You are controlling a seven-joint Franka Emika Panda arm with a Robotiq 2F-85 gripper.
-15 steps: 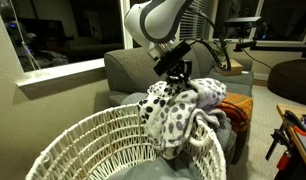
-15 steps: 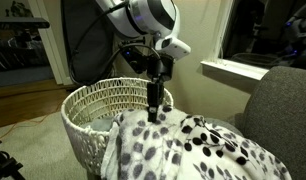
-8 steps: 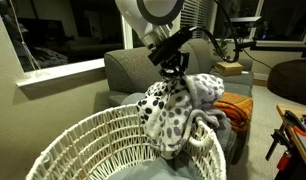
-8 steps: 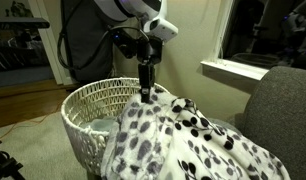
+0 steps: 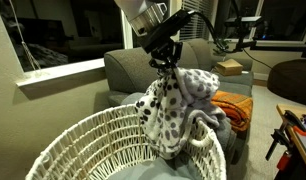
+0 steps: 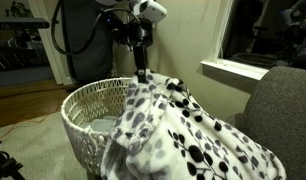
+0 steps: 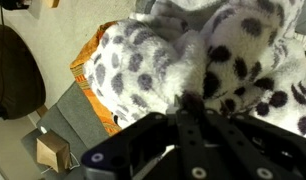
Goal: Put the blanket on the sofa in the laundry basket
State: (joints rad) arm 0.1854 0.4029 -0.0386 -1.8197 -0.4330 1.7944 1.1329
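My gripper (image 5: 165,62) is shut on a pinch of the white black-spotted blanket (image 5: 173,110) and holds it raised. The cloth hangs from the fingers in a long drape, its lower part resting on the sofa (image 5: 128,68) and over the rim of the laundry basket (image 5: 103,145). In an exterior view the gripper (image 6: 141,74) sits above the basket (image 6: 88,105), with the blanket (image 6: 183,135) trailing down toward the sofa (image 6: 288,95). The wrist view shows the gripper (image 7: 189,103) with its closed fingers buried in the fleece of the blanket (image 7: 163,55).
An orange blanket (image 5: 233,106) lies on the sofa seat beside the spotted one, and a grey cloth lies in the laundry basket. A dark round pouffe (image 5: 291,77) stands behind. A windowsill (image 5: 63,70) runs along the wall. A small cardboard box (image 7: 53,153) lies on the sofa.
My gripper has risen with the blanket, pulling the cloth up into a taller drape off the sofa. The jaws stay shut on it.
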